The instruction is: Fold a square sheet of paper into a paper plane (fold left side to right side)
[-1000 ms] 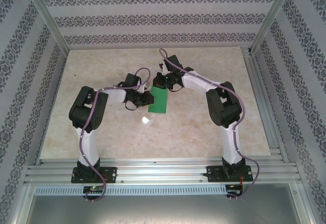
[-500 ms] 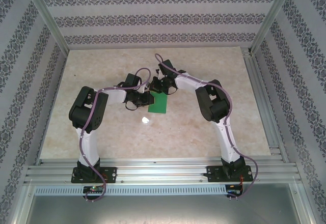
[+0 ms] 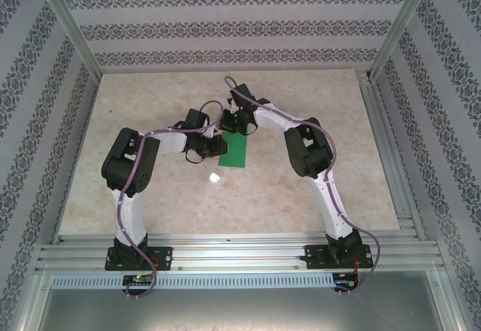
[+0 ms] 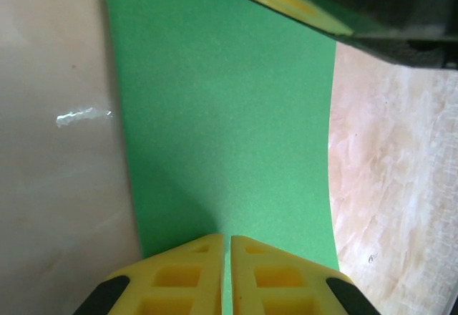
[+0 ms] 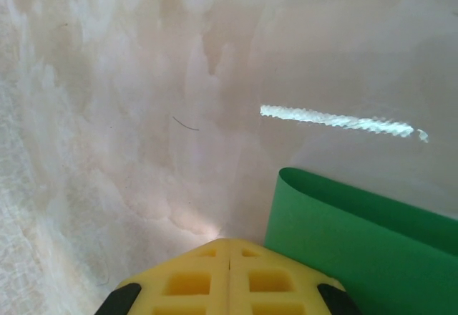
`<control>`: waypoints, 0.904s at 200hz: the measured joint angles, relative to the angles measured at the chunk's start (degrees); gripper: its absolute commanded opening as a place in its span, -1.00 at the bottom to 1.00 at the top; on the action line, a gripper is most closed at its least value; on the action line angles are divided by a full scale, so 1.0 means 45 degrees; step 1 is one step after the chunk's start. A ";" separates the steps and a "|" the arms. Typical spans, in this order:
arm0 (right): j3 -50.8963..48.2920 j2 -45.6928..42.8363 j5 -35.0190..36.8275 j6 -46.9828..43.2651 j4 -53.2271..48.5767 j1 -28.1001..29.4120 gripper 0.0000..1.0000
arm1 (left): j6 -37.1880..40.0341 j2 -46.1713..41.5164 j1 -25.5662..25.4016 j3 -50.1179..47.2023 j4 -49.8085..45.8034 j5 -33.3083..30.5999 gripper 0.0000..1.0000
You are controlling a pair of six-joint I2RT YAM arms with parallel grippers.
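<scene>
Doubled over already: green sheet (image 3: 234,150), fold rounded, uncreased. left gripper (image 4: 227,247) nearly closed at its edge, pinch unclear; right gripper (image 5: 229,250) closed beside fold. Creasing and plane folds pending.

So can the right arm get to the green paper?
Probably yes. The right arm has its shut jaws right beside the green paper, and nothing stands between them.

A glossy beige marble-patterned tabletop (image 3: 150,195) carries a small white glare spot (image 3: 216,178). Grey-and-white floral-striped wallpaper walls (image 3: 225,26) enclose it, with silver aluminium rails (image 3: 240,252) along its near edge.
</scene>
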 measured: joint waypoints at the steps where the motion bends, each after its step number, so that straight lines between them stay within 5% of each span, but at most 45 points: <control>1: 0.0019 0.0010 0.0015 -0.0015 -0.0034 -0.0005 -0.94 | 0.0000 0.0000 0.0000 0.0000 0.0000 0.0000 -0.74; 109: 0.1841 0.0291 0.0447 -0.1253 -0.1117 -0.0612 -0.83 | 0.0005 -0.0170 -0.0068 -0.0301 0.0374 -0.0189 -0.74; 181: -0.6479 -0.6921 0.0272 -0.1141 0.0743 -0.0923 -0.83 | -0.0005 -0.0228 -0.0092 -0.0364 0.0423 -0.0301 -0.74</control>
